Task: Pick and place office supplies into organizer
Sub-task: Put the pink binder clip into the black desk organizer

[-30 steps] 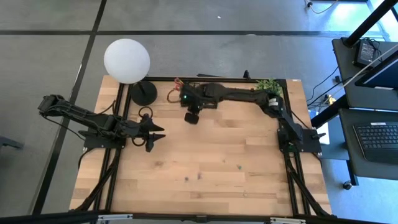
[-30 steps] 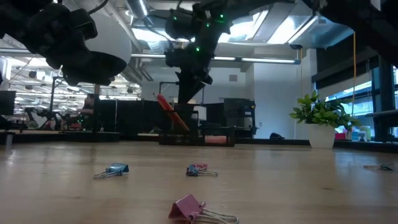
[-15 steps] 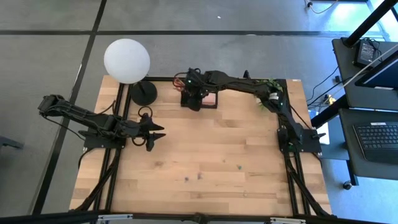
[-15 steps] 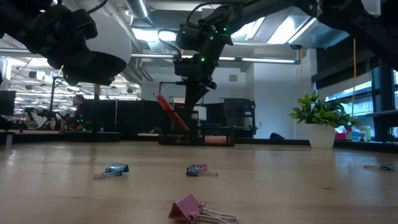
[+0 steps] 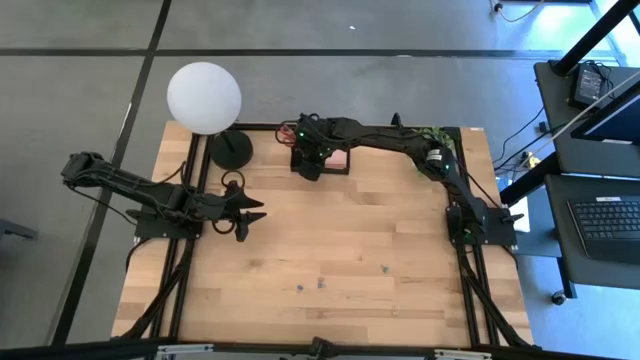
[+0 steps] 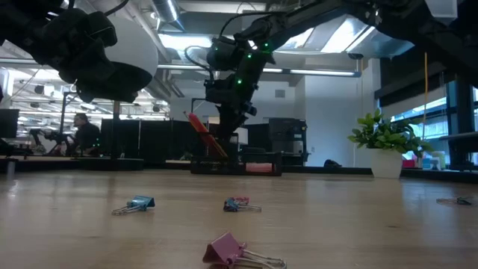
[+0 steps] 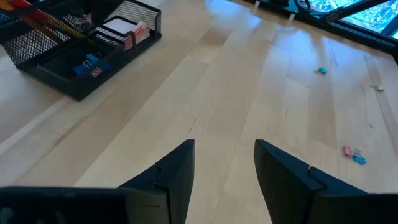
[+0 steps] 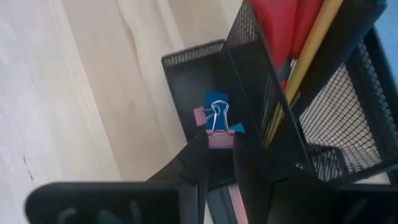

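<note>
Right gripper [image 8: 216, 155] poised over the black mesh organizer [image 5: 322, 158], fingers pinching a pink binder clip [image 8: 219, 138] by its body. Just beyond the fingertips, what appears to be a blue clip [image 8: 219, 107] lies in a front compartment. Left gripper [image 7: 224, 163], fingers parted and empty, hovers above bare table [image 7: 261, 93]; loose clips [image 7: 353, 154] lie well apart.

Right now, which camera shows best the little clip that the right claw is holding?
The right wrist view: the pink clip sits pinched in the right claw, over the organizer. The high and low views hide it behind the arm; the left wrist view misses it.
</note>
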